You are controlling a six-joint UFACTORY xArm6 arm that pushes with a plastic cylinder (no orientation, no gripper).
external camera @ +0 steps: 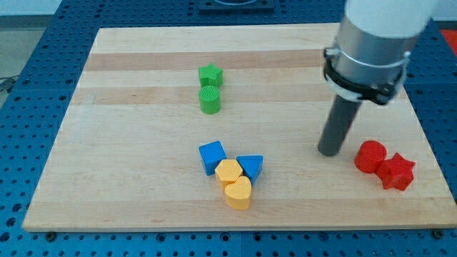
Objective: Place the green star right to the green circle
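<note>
The green star (211,75) lies on the wooden board (128,143) at the upper middle, touching the green circle (210,101) just below it. My tip (328,152) rests on the board far to the right of both green blocks and a little left of the red blocks. The rod rises from it to the arm's grey cylinder at the view's top right.
A red circle (370,156) and a red star (397,171) touch each other at the lower right. At the lower middle a blue cube (212,156), a blue triangle (250,166), a yellow hexagon (228,172) and a yellow heart (238,193) are clustered.
</note>
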